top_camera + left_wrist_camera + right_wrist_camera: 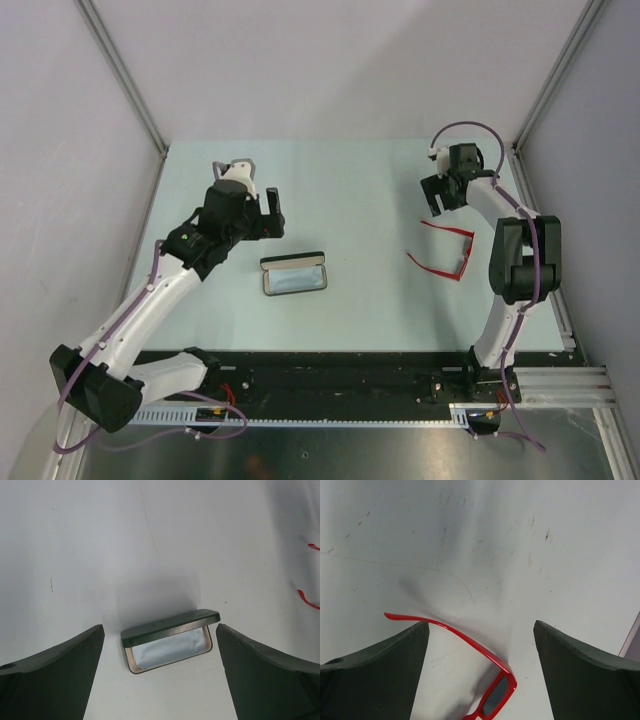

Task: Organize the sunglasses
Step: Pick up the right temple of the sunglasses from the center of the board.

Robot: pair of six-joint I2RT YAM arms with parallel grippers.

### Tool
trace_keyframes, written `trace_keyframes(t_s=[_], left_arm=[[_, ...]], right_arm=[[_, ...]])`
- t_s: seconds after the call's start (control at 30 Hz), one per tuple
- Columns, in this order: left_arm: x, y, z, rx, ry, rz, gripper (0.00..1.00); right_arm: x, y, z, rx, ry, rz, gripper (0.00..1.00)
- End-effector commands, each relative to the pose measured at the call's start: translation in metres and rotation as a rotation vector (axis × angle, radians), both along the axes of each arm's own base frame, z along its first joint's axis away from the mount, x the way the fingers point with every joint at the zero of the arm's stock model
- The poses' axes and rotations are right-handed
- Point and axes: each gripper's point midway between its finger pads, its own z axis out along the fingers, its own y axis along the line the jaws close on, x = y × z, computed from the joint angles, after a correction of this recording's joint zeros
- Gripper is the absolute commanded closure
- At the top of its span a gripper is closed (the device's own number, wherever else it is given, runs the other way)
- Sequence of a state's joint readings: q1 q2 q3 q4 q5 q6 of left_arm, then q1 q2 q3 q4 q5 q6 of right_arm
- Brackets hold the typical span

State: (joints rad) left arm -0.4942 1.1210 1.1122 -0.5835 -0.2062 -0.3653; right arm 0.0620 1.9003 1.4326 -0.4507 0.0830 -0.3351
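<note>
Open black case, cloth inside

sunglasses: bright red frame, dark lenses
case: black shell, tan rim, pale grey-blue inside
desk: plain pale green

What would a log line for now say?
left pincer: open, by open case | right pincer: open, by sunglasses | sunglasses: on table, unheld

The left arm stretches toward one o'clock, left claw spread wide, holding nothing. The right arm rises toward eleven o'clock, right claw likewise wide, empty.
</note>
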Motion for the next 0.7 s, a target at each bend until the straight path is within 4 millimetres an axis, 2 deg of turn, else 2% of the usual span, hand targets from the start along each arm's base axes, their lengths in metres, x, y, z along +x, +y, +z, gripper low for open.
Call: trace_keyframes(t_s=[0.0, 0.13, 0.23, 0.33, 0.37, 0.67], left_arm=[[0.014, -0.002, 0.028, -0.027, -0.087, -0.022, 0.0], [0.017, -0.003, 0.023, -0.025, -0.075, -0.03, 0.0], [0.019, -0.003, 0.02, -0.024, -0.067, -0.028, 0.0], [0.022, -0.003, 0.018, -0.027, -0.059, -0.031, 0.0], [0.023, -0.003, 0.017, -0.026, -0.055, -0.031, 0.0], [0.032, -0.007, 0.008, -0.027, -0.027, -0.036, 0.0]], right_arm=[[-0.011, 0.001, -0.008, -0.021, 0.095, 0.176, 0.11], [-0.021, -0.007, -0.017, -0.05, 0.147, 0.193, 0.13], [-0.023, -0.014, -0.013, -0.052, 0.147, 0.188, 0.12], [-0.028, -0.01, -0.012, -0.015, 0.159, 0.213, 0.12], [-0.03, -0.02, -0.013, 0.0, 0.165, 0.194, 0.12], [-0.043, -0.026, -0.031, 0.052, 0.214, 0.198, 0.12]])
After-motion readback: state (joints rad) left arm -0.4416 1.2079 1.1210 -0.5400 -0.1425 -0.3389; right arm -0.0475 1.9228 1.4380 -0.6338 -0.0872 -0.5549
